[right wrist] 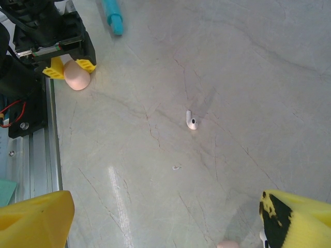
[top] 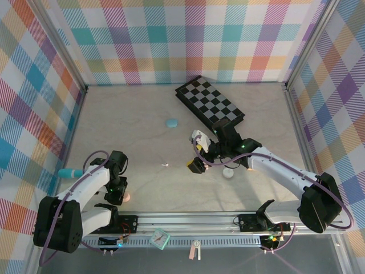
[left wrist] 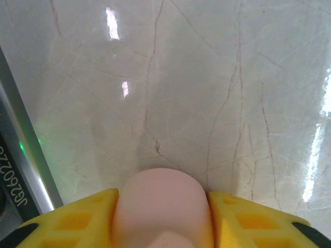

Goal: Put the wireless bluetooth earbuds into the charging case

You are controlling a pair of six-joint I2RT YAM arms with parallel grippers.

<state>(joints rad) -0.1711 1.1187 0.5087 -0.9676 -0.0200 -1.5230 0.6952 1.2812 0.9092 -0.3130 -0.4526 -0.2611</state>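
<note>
White earbud point(right wrist: 191, 120) lies on the bare table point(top: 131, 114), a little toward the near edge.
The left gripper point(right wrist: 70, 68) grasps a pink charging case point(left wrist: 161, 212) near the near-left corner. The right gripper point(top: 198, 152) is spread wide, holding nothing.

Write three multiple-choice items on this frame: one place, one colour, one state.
1. Where does the white earbud lie? A on the checkerboard; B on the bare table; C inside a case.
2. What colour is the case in the left hand? A pink; B green; C black.
3. How is the right hand? A open; B shut on an earbud; C shut on a pen.
Key: B, only tabletop around it; A, pink between the yellow fingers; A, its fingertips stand wide apart.
</note>
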